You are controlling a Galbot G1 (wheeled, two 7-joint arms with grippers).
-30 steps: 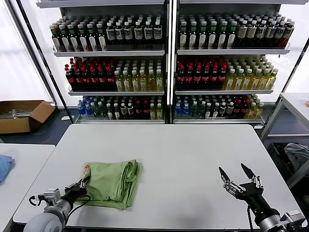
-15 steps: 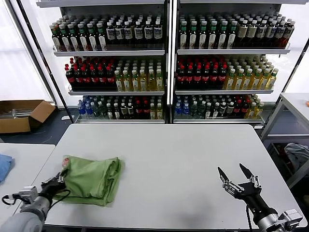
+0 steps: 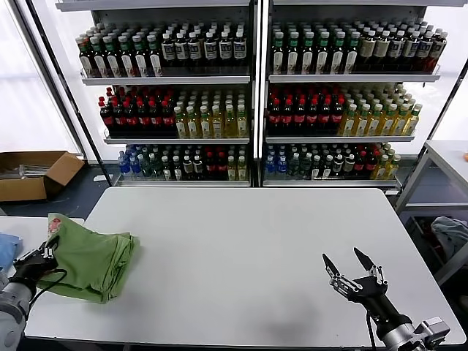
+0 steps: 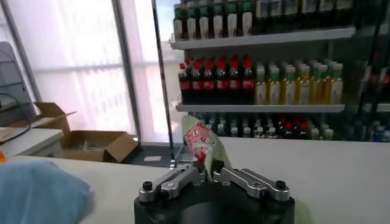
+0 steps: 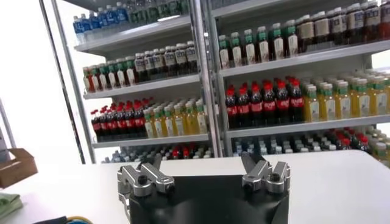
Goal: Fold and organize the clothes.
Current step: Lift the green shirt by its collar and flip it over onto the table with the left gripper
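The light green polo shirt (image 3: 91, 259) is held up, folded in a bundle, over the white table's left edge in the head view. My left gripper (image 3: 45, 253) is shut on the shirt's far left corner, where a bit of the red-and-white graphic shows. In the left wrist view the gripper (image 4: 208, 171) pinches a peak of the shirt (image 4: 204, 141) between its fingertips. My right gripper (image 3: 348, 265) is open and empty, well above the table's front right part. In the right wrist view that gripper (image 5: 204, 165) holds nothing.
A blue cloth (image 3: 6, 251) lies on the side table (image 3: 33, 230) to the left, close to the shirt; it also shows in the left wrist view (image 4: 36, 195). Shelves of bottles (image 3: 252, 95) stand behind the table (image 3: 256, 241). A cardboard box (image 3: 33, 174) sits on the floor at left.
My left gripper has raised the folded shirt by a corner and carried it leftward across the table to its left edge. My right gripper has drifted slightly left and down, still open.
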